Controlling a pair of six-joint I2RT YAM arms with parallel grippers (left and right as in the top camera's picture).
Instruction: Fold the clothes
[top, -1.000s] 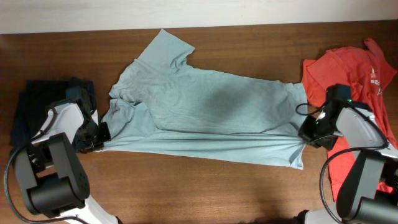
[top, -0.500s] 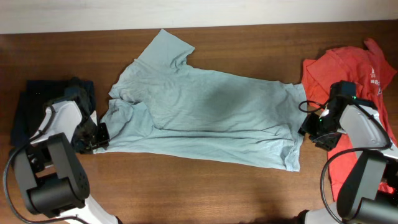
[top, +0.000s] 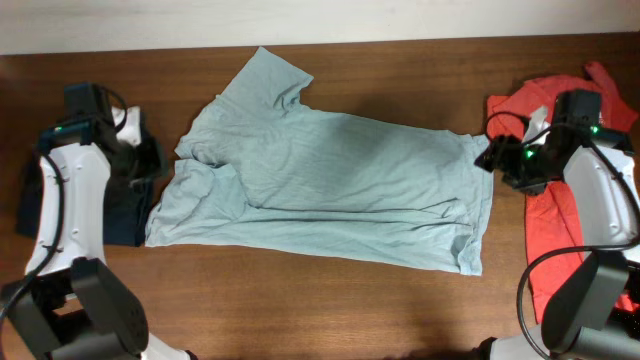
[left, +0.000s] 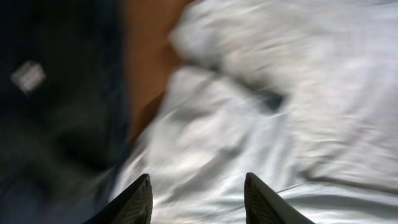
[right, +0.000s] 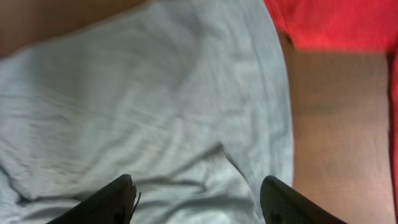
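Both arms have let go of the shirt's near edge and pulled back toward the far side. The left gripper (top: 145, 165) and right gripper (top: 498, 162) hang wide and empty. Between them, the pale grey-blue T-shirt (top: 340, 180) lies flat on the bench (top: 400, 60), long axis left to right. Its sleeves are nearer the left gripper and its hem nearer the right, each gripper just beside its own end.

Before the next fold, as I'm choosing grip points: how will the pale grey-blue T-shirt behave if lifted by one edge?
Probably floppy: the T-shirt lies flat with soft wrinkles and a bunched sleeve, so it should drape. Likely light, as thin cloth. Pushed across the table, it would probably crumple rather than slide.
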